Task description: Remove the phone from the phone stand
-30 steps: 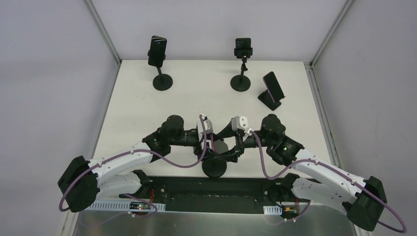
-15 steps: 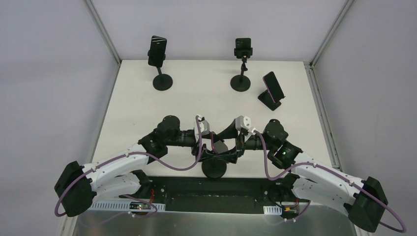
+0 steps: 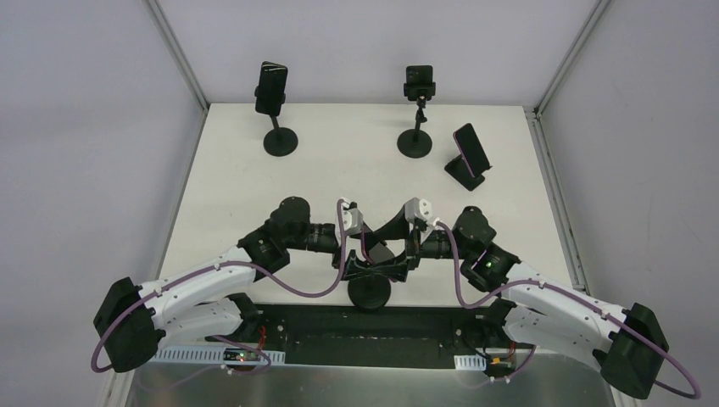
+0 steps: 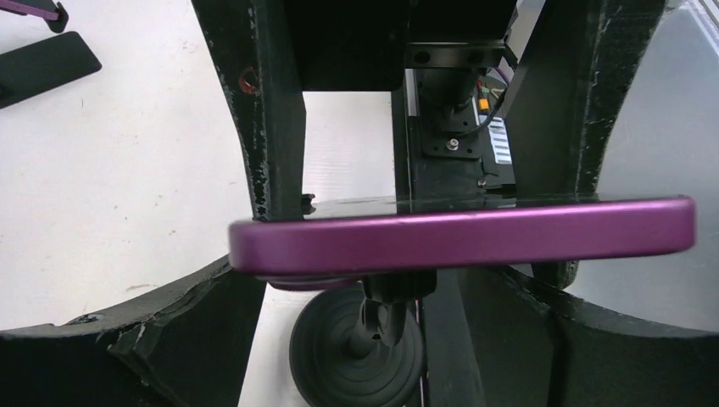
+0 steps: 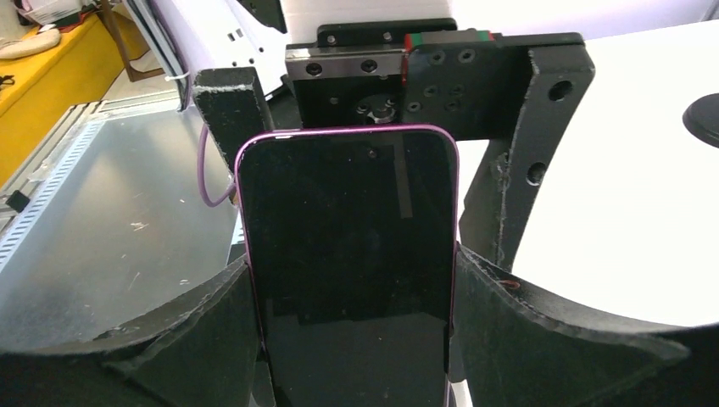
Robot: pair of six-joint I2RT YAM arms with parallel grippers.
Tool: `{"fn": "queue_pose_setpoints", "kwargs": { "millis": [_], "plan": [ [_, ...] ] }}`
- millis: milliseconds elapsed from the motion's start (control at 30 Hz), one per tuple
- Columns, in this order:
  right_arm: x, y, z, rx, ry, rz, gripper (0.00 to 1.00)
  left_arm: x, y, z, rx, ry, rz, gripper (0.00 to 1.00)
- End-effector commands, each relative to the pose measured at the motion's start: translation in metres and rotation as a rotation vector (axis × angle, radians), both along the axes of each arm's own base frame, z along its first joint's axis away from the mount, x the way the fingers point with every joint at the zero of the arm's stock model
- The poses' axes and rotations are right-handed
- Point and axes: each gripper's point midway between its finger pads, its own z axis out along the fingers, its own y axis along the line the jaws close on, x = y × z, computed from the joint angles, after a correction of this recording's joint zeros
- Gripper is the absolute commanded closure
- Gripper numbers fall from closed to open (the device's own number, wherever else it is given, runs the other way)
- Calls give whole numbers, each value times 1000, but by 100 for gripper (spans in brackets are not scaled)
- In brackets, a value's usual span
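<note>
A purple phone [image 5: 348,254] with a dark screen stands upright over the black phone stand [image 3: 370,291] at the table's near edge. My right gripper [image 5: 352,288] is shut on the phone, with a pad pressed on each long side. In the left wrist view the phone [image 4: 462,242] is edge-on, and the stand's head [image 4: 398,292] and round base [image 4: 356,352] sit right beneath it. My left gripper [image 4: 390,297] faces it from the other side. It is open, with its jaws wide apart on either side of the stand's stem. In the top view both grippers meet over the phone [image 3: 378,254].
Two other phones sit on stands at the back: one at far left [image 3: 272,87] and one leaning on a low stand [image 3: 469,151] at far right; the stand at far centre is empty. The arms' black base strip [image 3: 373,331] runs just in front of the stand.
My left gripper's jaws have spread wider and its arm has drawn back slightly to the left. The right gripper has kept its hold on the phone and barely moved.
</note>
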Motion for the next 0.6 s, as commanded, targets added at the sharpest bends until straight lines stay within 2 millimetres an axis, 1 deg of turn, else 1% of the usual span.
{"fn": "queue_pose_setpoints", "kwargs": {
  "millis": [0,100,167,233,333,400,500,533,567],
  "plan": [
    [19,0,15,51,-48,-107,100,-6,-9,49,-132,-82,-54,19],
    [31,-3,19,60,-75,-183,100,-9,-9,43,-123,-43,-58,22],
    [35,-4,21,61,-93,-205,100,-10,-9,42,-121,-39,-60,22],
    [35,-3,21,59,-95,-200,100,-12,-10,44,-123,-39,-68,24],
    [29,0,21,62,-83,-160,100,-13,-12,46,-125,-42,-75,26],
    [26,2,21,72,-71,-139,100,-13,-14,48,-127,-46,-80,31],
    [23,2,20,76,-59,-122,100,-11,-17,53,-130,-46,-83,42],
    [22,2,19,76,-56,-118,100,-10,-19,53,-129,-44,-86,48],
    [21,2,19,75,-53,-114,100,-10,-20,54,-129,-43,-87,59]
  ]
}}
